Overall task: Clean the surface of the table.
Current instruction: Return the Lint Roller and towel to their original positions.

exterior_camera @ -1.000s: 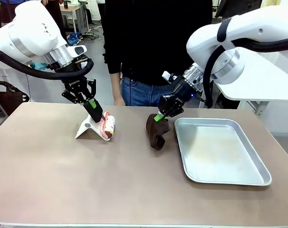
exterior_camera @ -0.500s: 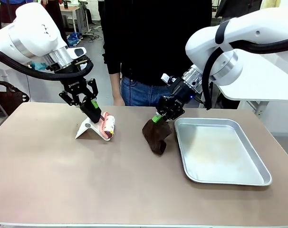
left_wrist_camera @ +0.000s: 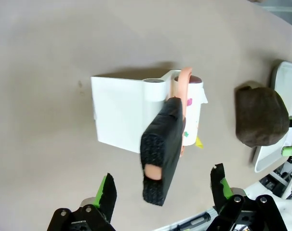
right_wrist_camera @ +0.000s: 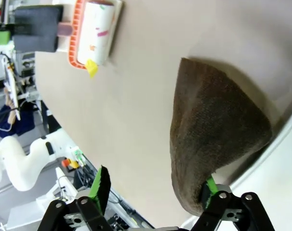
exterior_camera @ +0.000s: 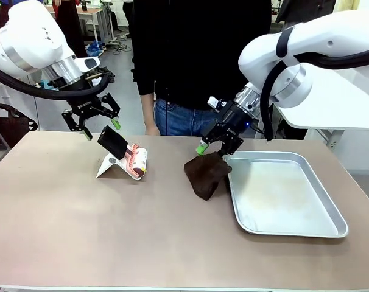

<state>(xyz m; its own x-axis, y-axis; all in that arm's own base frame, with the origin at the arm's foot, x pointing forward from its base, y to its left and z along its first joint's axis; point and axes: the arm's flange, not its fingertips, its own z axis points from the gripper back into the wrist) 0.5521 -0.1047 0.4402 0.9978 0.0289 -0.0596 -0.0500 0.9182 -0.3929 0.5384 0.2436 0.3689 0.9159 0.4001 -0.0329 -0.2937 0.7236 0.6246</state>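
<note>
On the brownish table (exterior_camera: 111, 231) a lint roller (exterior_camera: 137, 162) rests in its white stand (exterior_camera: 109, 166), its black handle (exterior_camera: 112, 143) sticking up. My left gripper (exterior_camera: 101, 129) hangs open just above and left of that handle, holding nothing. The left wrist view has the handle (left_wrist_camera: 160, 149) between the spread left gripper (left_wrist_camera: 163, 190) fingers, apart from both. A brown cloth (exterior_camera: 206, 174) slumps against the silver tray (exterior_camera: 282, 194). My right gripper (exterior_camera: 212, 150) is open right over it. In the right wrist view the cloth (right_wrist_camera: 213, 139) lies by the open right gripper (right_wrist_camera: 155, 187).
A person in dark top and jeans (exterior_camera: 184, 115) stands at the table's far edge, behind the cloth. The tray (right_wrist_camera: 281, 192) takes up the table's right side. Bare tabletop spreads along the front and left.
My left gripper let go of the roller handle, opened and drew up and to the left. My right gripper opened and released the cloth, which dropped against the tray's rim.
</note>
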